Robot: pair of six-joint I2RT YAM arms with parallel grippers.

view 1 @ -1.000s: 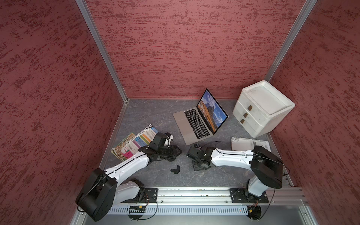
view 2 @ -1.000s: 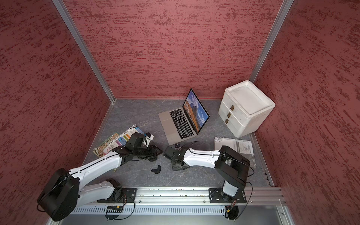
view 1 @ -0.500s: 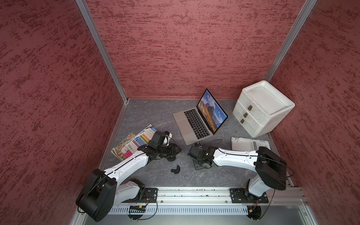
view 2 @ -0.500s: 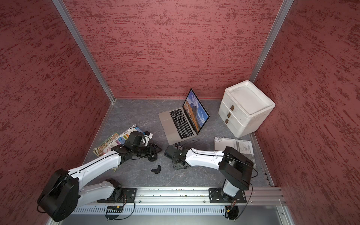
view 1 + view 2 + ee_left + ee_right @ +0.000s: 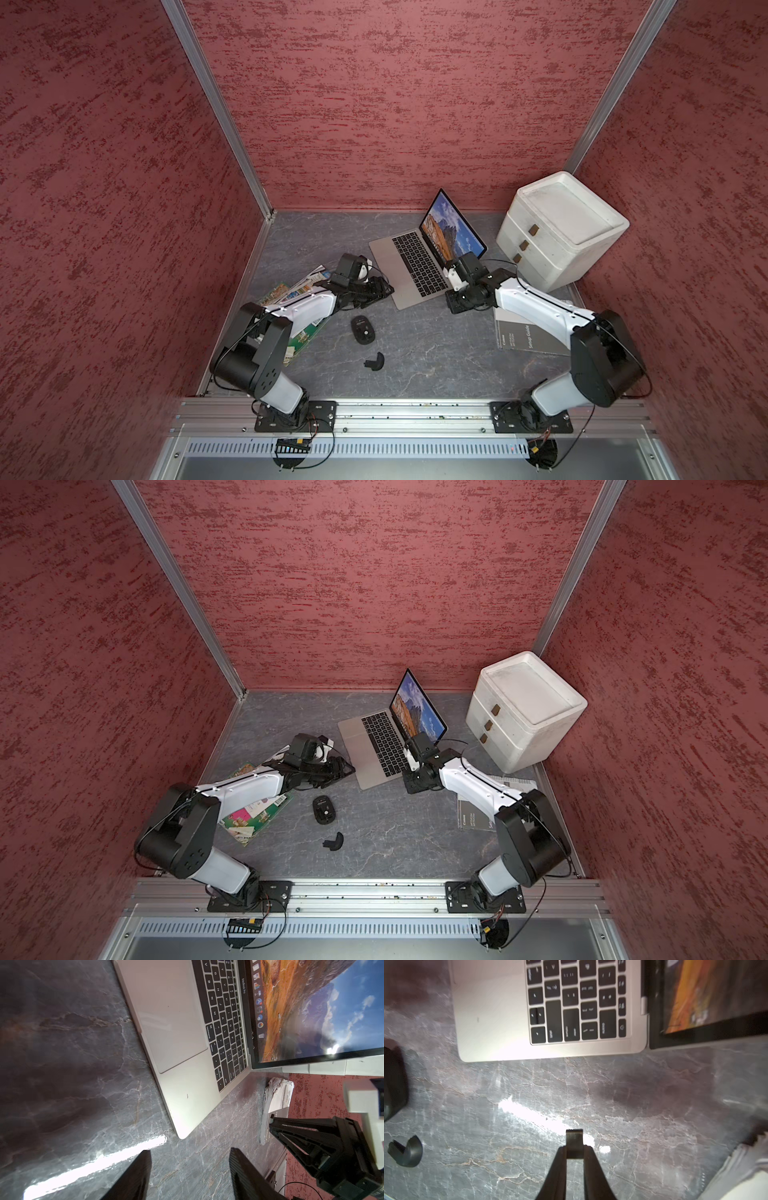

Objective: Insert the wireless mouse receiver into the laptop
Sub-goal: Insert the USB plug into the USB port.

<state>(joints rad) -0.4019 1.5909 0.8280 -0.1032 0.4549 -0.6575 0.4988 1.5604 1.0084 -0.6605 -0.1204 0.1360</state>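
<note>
grey marble tabletop [image 5: 436, 353] | red walls [image 5: 395, 104] | left gripper [image 5: 189, 1152] spread, empty | right gripper [image 5: 575, 1148] pinching receiver [image 5: 574, 1138]

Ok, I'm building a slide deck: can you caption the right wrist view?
The right hand pinches the wireless mouse receiver over the table, just short of the laptop.

Bright, even light from above fills both top views, which are sharp, with only faint soft shadows on the grey table [image 5: 436, 353] and slightly bowed straight lines near the edges. In both wrist views a white streak of glare crosses the glossy table. In the right wrist view the laptop [image 5: 492, 1022] palm rest is washed out, its keys and screen blurred.
</note>
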